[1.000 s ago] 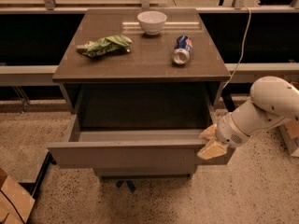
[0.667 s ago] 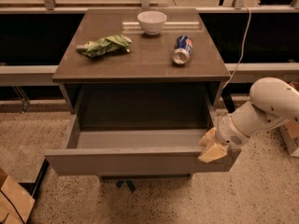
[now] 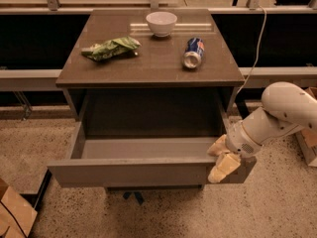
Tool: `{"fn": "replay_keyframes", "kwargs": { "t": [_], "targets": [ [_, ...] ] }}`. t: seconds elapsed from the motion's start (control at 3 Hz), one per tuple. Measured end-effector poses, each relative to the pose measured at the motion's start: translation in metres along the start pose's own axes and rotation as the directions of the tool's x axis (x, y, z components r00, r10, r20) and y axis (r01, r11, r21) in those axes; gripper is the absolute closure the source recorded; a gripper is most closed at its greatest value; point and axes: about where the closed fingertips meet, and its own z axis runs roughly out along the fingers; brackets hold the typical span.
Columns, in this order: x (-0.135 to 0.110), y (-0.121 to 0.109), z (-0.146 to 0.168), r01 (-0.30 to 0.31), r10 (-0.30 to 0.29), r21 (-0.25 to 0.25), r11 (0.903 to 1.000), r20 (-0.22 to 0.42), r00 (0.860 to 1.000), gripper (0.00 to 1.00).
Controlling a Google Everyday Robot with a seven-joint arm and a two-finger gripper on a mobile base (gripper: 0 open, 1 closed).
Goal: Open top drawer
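while the drawer stands out, the gripper opens at its right corner

because the front has no handle, the only purchase on the top drawer (image 3: 133, 172) is the upper edge of its flat panel, and that is where the gripper (image 3: 218, 157) sits, at the far right end, with the white arm (image 3: 282, 110) reaching in from the right over the speckled floor (image 3: 277, 212). one of its tan fingers (image 3: 222, 168) lies against the outside of the panel and the other hooks over the edge into the grey box, but the hand is opening, loose around the panel, with nothing else in it. holding at the end and not the middle kept the arm clear of the opening, though it probably loaded the slides unevenly.

the drawer is directly under the cabinet top (image 3: 148, 71), drawn well out toward the camera, and what shows of its inside is bare. by my reading the opening is nearly or fully done, with little travel left. on top, well clear of the gripper, lie a white bowl (image 3: 161, 23), a green bag (image 3: 111, 48) and a can (image 3: 193, 52) on its side.
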Motion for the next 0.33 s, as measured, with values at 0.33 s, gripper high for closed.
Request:
{"fn": "replay_keyframes", "kwargs": {
  "t": [0.33],
  "targets": [
    [-0.0002,0.0004,0.0015,0.001,-0.001,-0.003,1.0000,0.000,1.000,0.00]
  ]
}}
